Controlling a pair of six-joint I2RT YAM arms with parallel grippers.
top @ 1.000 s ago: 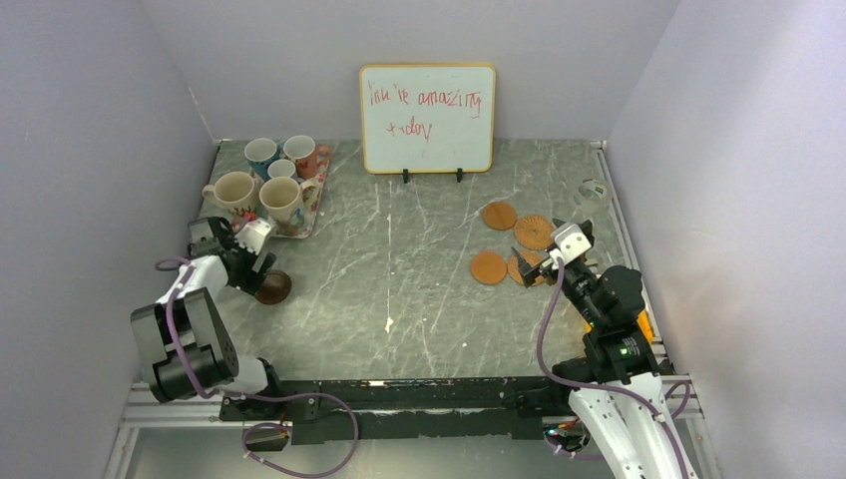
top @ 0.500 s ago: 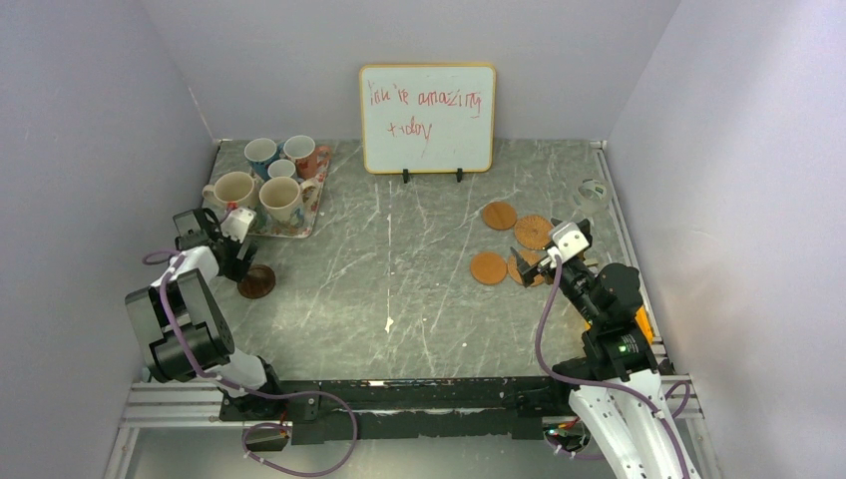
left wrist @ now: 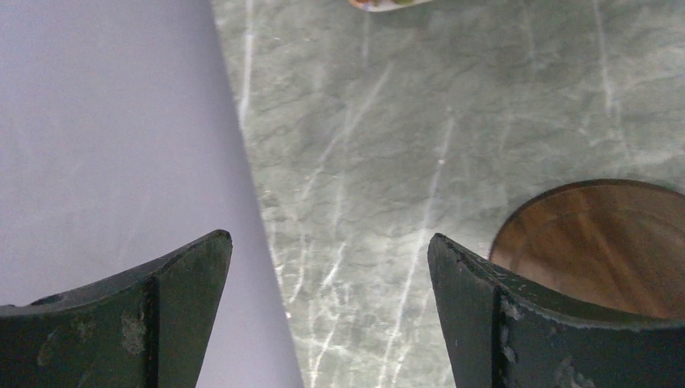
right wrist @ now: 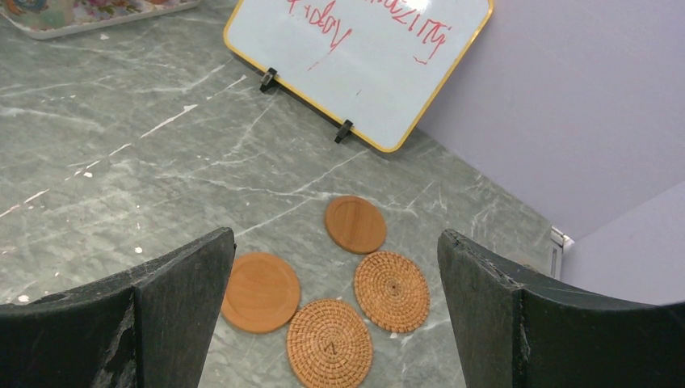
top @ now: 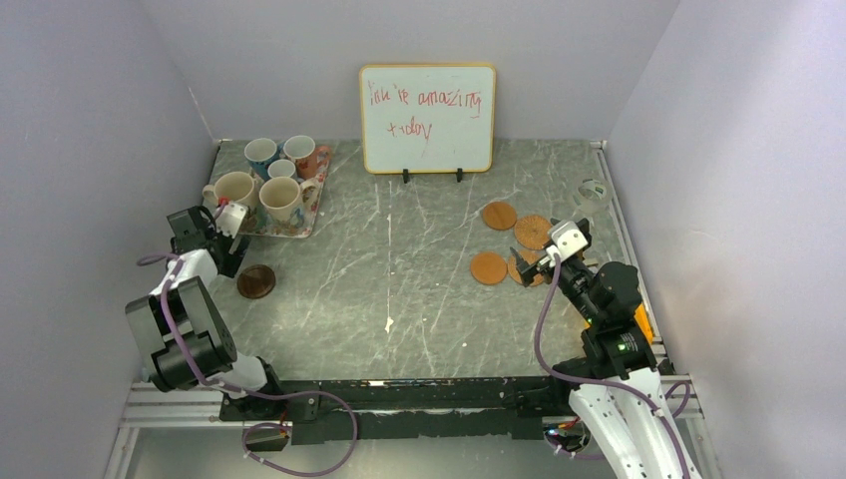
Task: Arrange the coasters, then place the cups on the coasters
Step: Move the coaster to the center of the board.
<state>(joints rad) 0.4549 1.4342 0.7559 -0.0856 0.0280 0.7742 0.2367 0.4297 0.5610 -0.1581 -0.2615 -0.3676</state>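
The left gripper (left wrist: 329, 242) is spread wide and empty, with the dark brown round wooden coaster (left wrist: 598, 242) flat on the grey marble table (left wrist: 388, 121) just beside it. The right gripper (right wrist: 335, 234), equally wide and empty, hangs above four tan-orange round coasters (right wrist: 261, 291). Five ceramic mugs (top: 284, 198) stand on the floral rectangular tray (top: 299, 229).

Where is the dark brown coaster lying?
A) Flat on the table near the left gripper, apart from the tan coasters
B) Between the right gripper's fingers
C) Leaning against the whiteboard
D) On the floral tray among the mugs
A: the dark brown coaster lies flat on the marble table beside the open left gripper, with the tan coasters far across the table by the right arm.
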